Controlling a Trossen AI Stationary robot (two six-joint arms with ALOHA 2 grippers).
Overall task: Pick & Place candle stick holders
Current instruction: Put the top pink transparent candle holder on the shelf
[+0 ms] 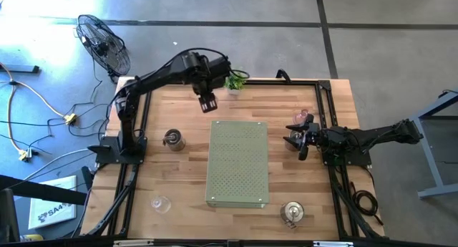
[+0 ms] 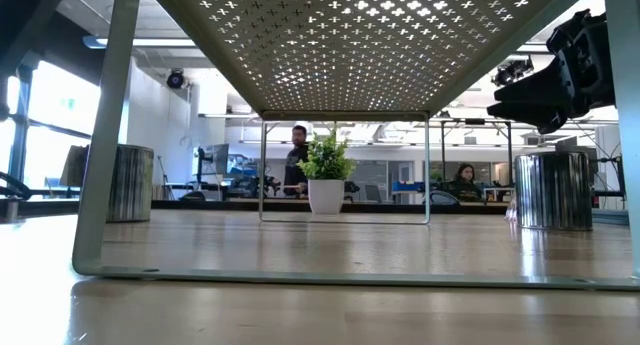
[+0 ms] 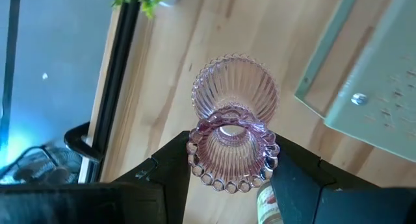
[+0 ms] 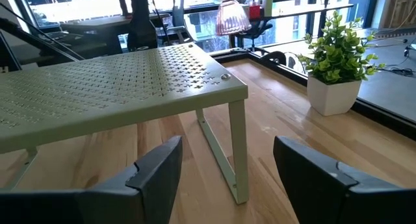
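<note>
My left gripper [image 1: 207,102] hangs above the table's far side, left of a small potted plant, shut on a pink ribbed glass candle stick holder [image 3: 234,120]. The same holder [image 4: 231,13] shows high in the air in the right wrist view. A silvery holder [image 1: 172,139] stands on the table left of the green shelf. A clear glass one [image 1: 161,202] rests near the front left, and another silvery one [image 1: 292,212] near the front right. One more pink holder [image 1: 301,121] stands by my right gripper [image 1: 294,140], which waits open at the right edge. My left gripper pinches the pink holder between its two fingers at the beaded rim end [image 3: 207,175], one finger [image 3: 170,169] on each side. The fingers come from above, pointing steeply down. The holder hangs clear of the table, its flared ribbed end [image 3: 235,87] pointing down.
A pale green perforated metal shelf [image 1: 237,163] stands on thin legs in the middle of the wooden table. The potted plant [image 1: 232,82] is at the far edge. A black frame [image 1: 325,104] runs around the table top. People sit in the room beyond.
</note>
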